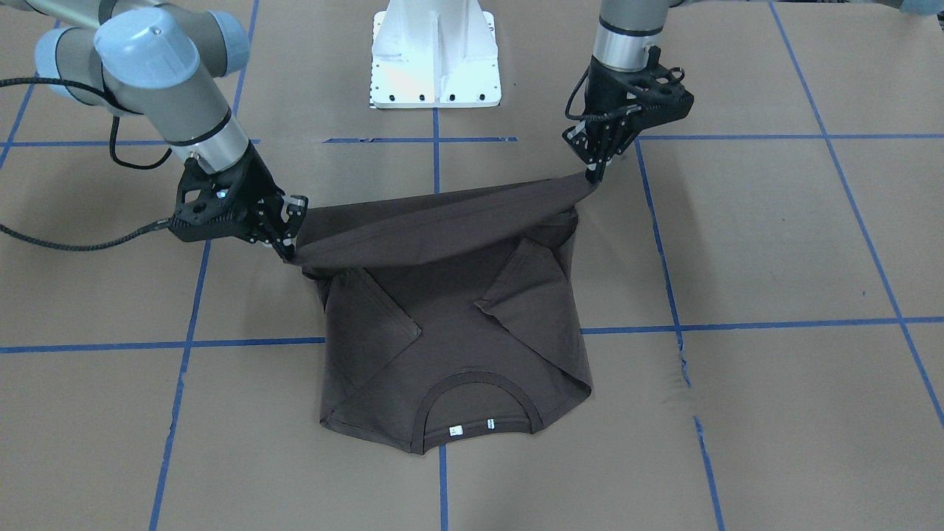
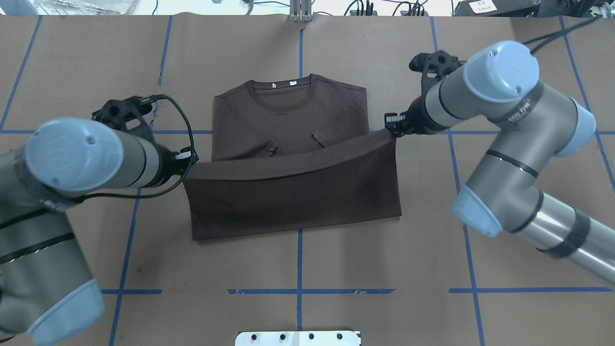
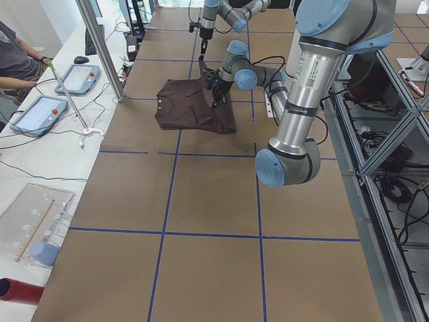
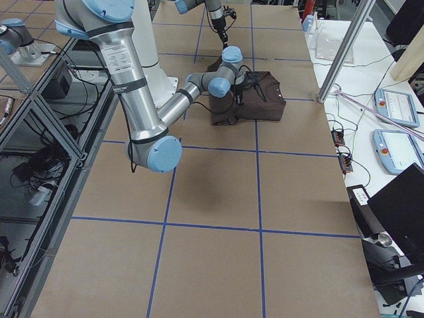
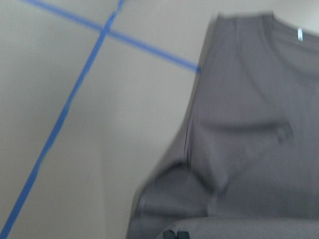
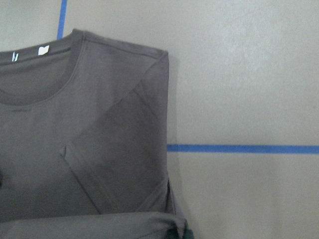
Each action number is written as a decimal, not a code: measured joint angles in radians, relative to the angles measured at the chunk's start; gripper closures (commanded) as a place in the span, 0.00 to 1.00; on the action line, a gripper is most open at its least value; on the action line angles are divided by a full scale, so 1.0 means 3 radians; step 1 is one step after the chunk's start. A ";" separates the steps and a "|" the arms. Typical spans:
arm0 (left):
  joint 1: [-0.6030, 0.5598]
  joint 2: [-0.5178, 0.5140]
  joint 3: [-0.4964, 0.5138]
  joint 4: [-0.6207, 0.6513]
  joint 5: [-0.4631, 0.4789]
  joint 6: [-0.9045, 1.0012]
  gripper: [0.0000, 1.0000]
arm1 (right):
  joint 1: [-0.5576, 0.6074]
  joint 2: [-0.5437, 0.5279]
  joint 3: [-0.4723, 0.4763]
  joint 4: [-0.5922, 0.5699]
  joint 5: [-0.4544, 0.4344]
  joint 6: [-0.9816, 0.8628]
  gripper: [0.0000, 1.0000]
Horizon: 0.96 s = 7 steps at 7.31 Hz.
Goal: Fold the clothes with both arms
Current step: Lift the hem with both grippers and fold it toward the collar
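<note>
The hem corners of the dark grey-brown thin-knit T-shirt (image 1: 450, 324) are clamped in the black two-finger left gripper (image 1: 592, 174) and right gripper (image 1: 289, 251). The cloth, sagging between them, is judged light and limp, so it is best held at the corners.

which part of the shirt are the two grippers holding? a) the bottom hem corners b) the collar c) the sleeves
a: the left gripper and right gripper each pinch one end of the raised hem of the shirt; the collar lies flat and the sleeves are folded in.
</note>
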 measured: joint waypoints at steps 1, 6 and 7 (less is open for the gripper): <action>-0.0138 -0.0132 0.0233 -0.0024 -0.0005 0.0130 1.00 | 0.0112 0.0205 -0.0289 0.0006 0.0001 -0.0048 1.00; -0.0555 -0.0460 0.1461 -0.0943 0.0003 0.0534 1.00 | 0.0349 0.1119 -0.1820 0.0410 0.0097 -0.0118 1.00; -0.0602 -0.0540 0.1667 -0.1094 0.0007 0.0543 1.00 | 0.0353 0.1177 -0.1963 0.0487 0.0097 -0.0123 1.00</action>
